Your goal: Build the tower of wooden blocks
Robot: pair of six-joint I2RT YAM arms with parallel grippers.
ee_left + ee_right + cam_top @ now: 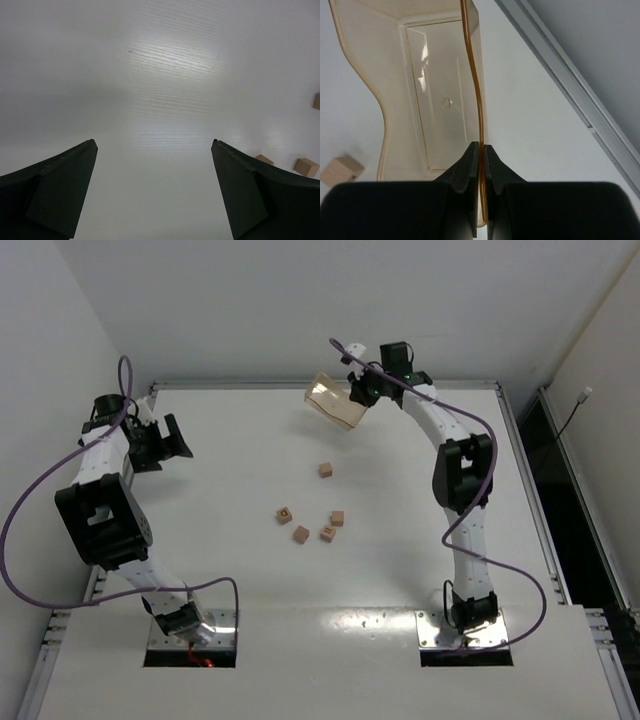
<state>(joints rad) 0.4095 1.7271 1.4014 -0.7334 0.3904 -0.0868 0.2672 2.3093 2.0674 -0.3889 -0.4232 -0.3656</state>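
Nearest, at the bottom of the overhead view, the two bases sit bolted at the tabletop point(300, 620) edge. From there the left arm point(100, 515) climbs the left side of the frame, elbow folded outward and wrist turned in towards the middle. The left jaws stand wide apart with nothing between them and only bare white surface below, which reads as a waiting pose off to the side, where it does not crowd the work. In the centre of the frame lie the wood blocks point(301, 535), five small tan cubes, four in a loose cluster and one a little farther up. All are apart and none rests on another, so the wood block tower is not yet begun, though the cubes look within reach of either arm. Farthest, at the upper middle, the right arm point(462, 475) stretches up the frame and hooks left at the wrist. The right jaws are pinched tight on the thin side wall of the translucent tray point(333, 402), which hangs tilted and empty near the far rail point(570, 90), probably held there to leave the building space to the cubes
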